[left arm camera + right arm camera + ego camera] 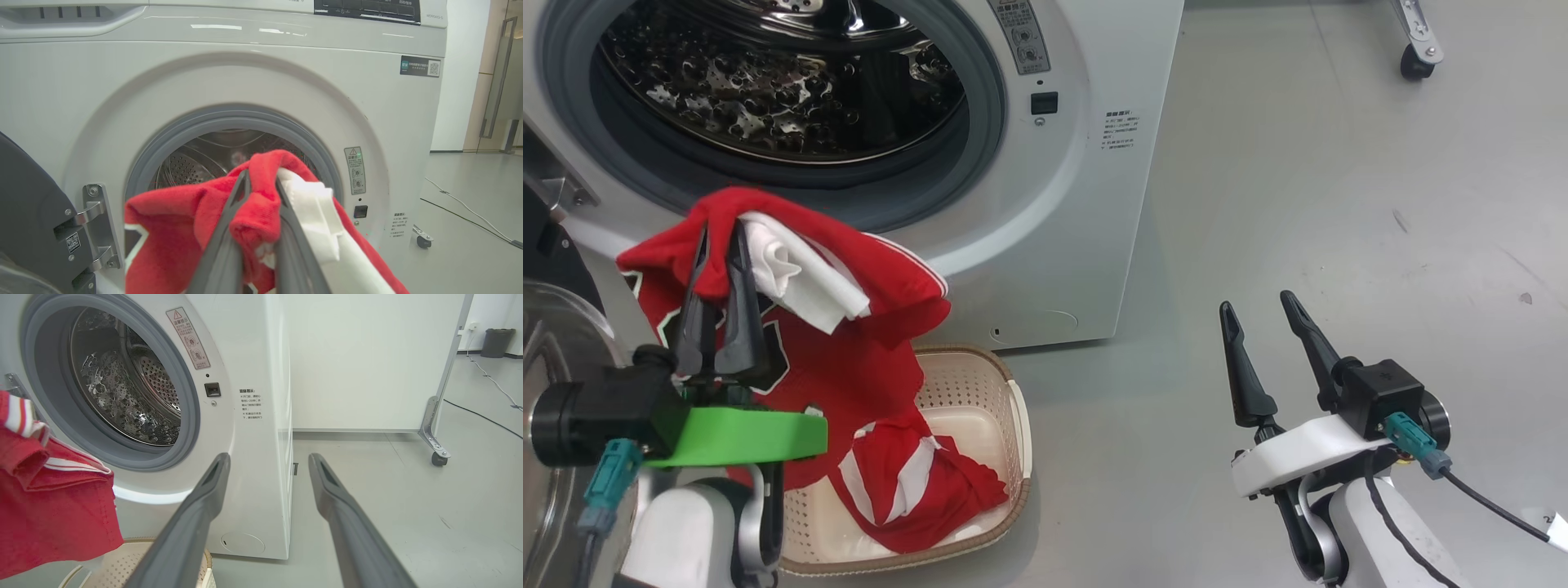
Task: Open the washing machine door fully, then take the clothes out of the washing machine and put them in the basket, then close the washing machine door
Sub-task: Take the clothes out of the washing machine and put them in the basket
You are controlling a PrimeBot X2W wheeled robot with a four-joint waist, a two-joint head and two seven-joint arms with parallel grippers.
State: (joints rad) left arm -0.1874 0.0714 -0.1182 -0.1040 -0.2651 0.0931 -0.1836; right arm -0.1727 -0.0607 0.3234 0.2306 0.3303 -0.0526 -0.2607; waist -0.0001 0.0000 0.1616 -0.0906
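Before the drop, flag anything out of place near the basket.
Nothing looks damaged or spilled. The clothes hang from the left claw, other clothes lying bunched in the basket.

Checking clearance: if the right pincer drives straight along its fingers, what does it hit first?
Probably the washing machine: its corner edge stands between the fingertips of the open right pincer in the wrist view. Depth unclear; it might slip past.

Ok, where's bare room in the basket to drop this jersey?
Bare basket bottom lies at its far end, toward the washing machine. The near end is crowded by clothes already in. Grey floor between basket and right gripper is open too.
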